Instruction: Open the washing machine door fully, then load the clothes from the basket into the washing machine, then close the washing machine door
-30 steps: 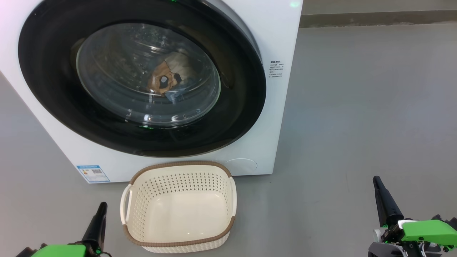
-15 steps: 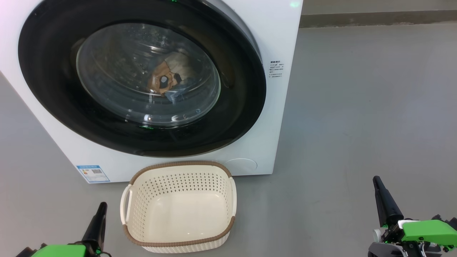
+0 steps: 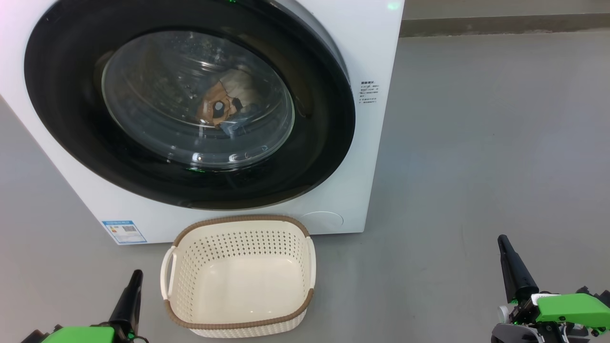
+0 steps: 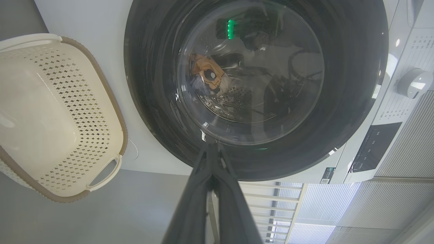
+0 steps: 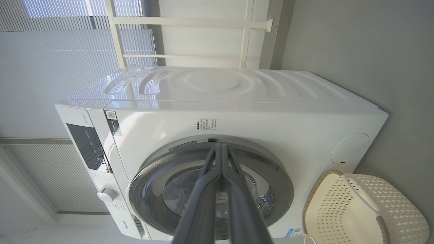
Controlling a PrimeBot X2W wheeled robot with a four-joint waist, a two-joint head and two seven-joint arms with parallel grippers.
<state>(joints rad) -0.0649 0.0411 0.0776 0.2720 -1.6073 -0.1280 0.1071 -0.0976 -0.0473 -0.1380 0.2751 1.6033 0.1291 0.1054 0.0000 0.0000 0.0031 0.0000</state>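
Looks finished or nearly so, with the washing machine door (image 3: 71,119) shut, clothes (image 3: 220,108) seen through it inside the washing machine (image 3: 371,47), the basket (image 3: 238,219) empty on the floor (image 3: 476,143) just before it, and left pincer (image 3: 137,276) and right pincer (image 3: 503,245) pressed closed, gripping nothing.

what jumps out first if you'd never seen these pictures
The big round black-rimmed door on the white washing machine dominates the upper left of the head view, shut, with a brown and white garment behind its glass. Just below it on the grey floor sits an empty cream basket.
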